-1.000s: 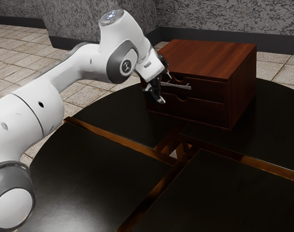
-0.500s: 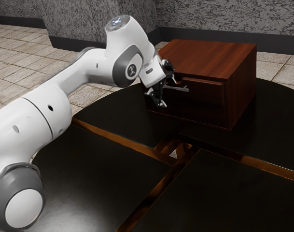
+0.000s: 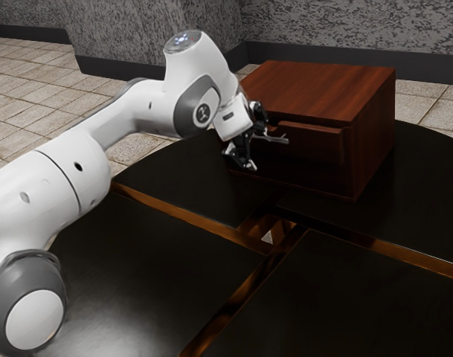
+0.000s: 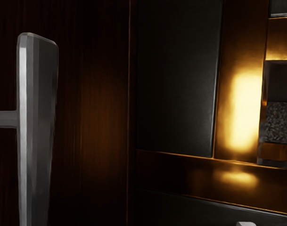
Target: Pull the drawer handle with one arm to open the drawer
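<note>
Drawer cabinet (image 3: 323,97) stands on the table (image 3: 152,260), at its far side, toward the exterior view's right. Drawer handle (image 3: 274,137) (image 4: 37,132) projects from the cabinet's front face. Gripper (image 3: 245,152) sits at the handle. Wall (image 3: 345,22) runs behind the cabinet.

We see open table (image 3: 159,245) before the cabinet (image 3: 330,85), so our pincer (image 3: 245,155) has free passage toward the exterior view's left and lower edge. The cabinet's dark front closes the way toward the exterior view's right. The handle (image 3: 275,137) juts out from that front, just beside the pincer. Above the cabinet's flat top the space lies open.
</note>
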